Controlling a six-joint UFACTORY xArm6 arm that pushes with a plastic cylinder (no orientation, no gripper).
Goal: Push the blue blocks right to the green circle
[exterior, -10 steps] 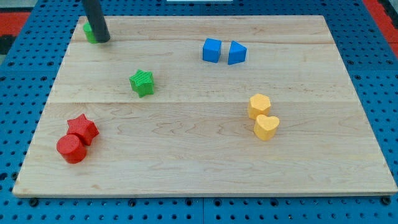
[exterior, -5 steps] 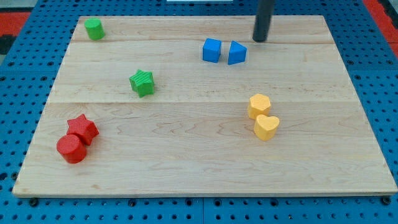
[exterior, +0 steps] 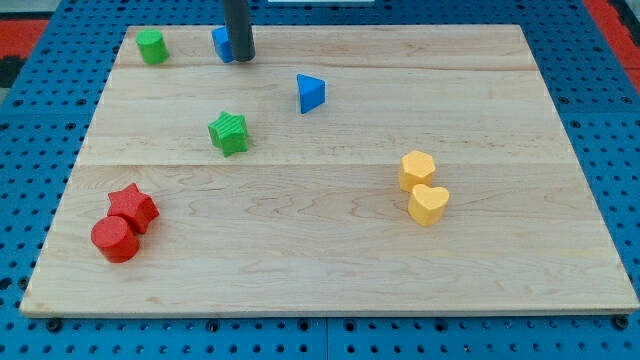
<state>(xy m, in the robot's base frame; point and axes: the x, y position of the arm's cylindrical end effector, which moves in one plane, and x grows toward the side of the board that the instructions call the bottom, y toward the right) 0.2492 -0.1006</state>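
The green circle (exterior: 151, 46) sits at the board's top left corner. A blue cube (exterior: 221, 44) lies to its right, near the top edge, partly hidden behind my rod. My tip (exterior: 242, 58) rests against the cube's right side. A blue triangular block (exterior: 310, 93) lies lower and further to the view's right, apart from the cube and from my tip.
A green star (exterior: 229, 133) lies below the blue cube. A red star (exterior: 133, 207) and a red cylinder (exterior: 114, 240) touch at the lower left. A yellow hexagon (exterior: 416, 170) and a yellow heart (exterior: 428, 204) touch at the right of middle. The wooden board (exterior: 330, 280) lies on blue pegboard.
My tip swept from the top right of the blue pair to the left. The blue cube moved left toward the green circle; the blue triangle slid left and turned, now separated from the cube.
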